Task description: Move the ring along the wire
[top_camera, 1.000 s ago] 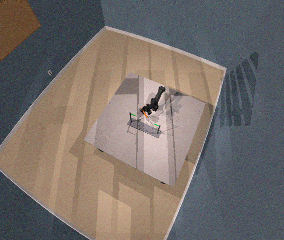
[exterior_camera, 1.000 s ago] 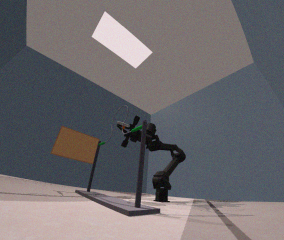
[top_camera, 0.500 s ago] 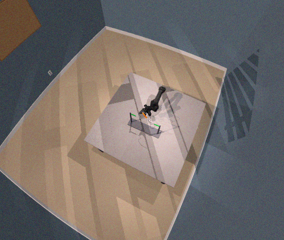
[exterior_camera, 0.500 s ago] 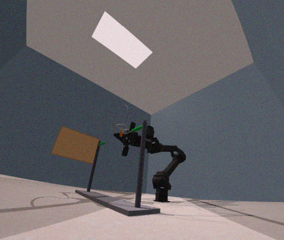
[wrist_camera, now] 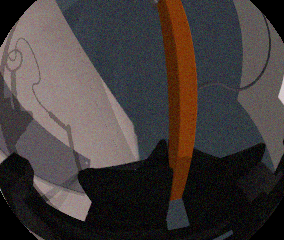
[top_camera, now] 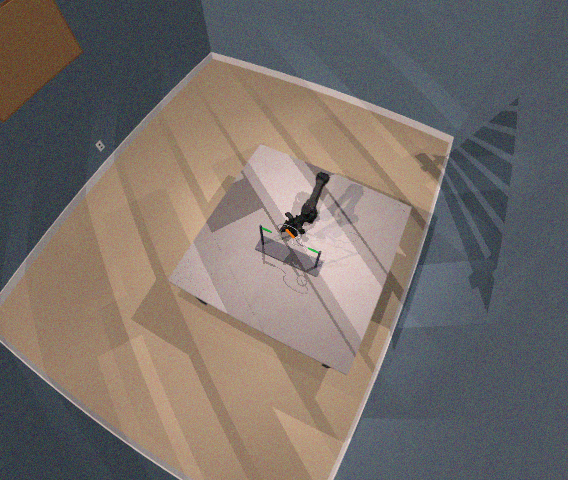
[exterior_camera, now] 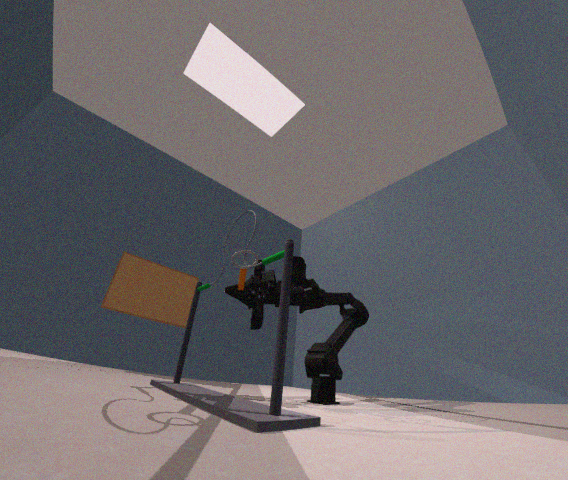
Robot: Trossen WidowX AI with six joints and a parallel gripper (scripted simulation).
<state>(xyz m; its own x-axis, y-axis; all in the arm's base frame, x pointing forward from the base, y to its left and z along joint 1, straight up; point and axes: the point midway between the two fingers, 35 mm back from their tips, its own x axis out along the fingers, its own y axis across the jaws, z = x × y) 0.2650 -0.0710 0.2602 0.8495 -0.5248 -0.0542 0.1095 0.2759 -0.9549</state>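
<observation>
While no lettering is legible, apparently, the gripper [top_camera: 290, 232] [exterior_camera: 243, 290] [wrist_camera: 166, 143] closed around the orange handle [top_camera: 290, 233] [exterior_camera: 242, 279] [wrist_camera: 183, 90].

Orange handle [top_camera: 290, 233] [exterior_camera: 242, 279] [wrist_camera: 183, 90], green wire ends [top_camera: 313, 250] [exterior_camera: 274, 257], brown panel [top_camera: 20, 56] [exterior_camera: 151, 289].

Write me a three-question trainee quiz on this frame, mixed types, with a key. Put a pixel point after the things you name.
1. True or false: the end effector [top_camera: 289, 232] [exterior_camera: 243, 290] is shut on the orange handle [top_camera: 290, 233] [exterior_camera: 242, 279] [wrist_camera: 184, 90].
2. Multiple choice: in the exterior view, the handle lies on which side of the ring [exterior_camera: 232, 259] in the image? a) above b) below c) right
3. Fill in the blank: the short wire sections next to the two posts [top_camera: 261, 238] [exterior_camera: 283, 330] are coloured ____.

Key: 1 true; 2 b; 3 green.
</observation>
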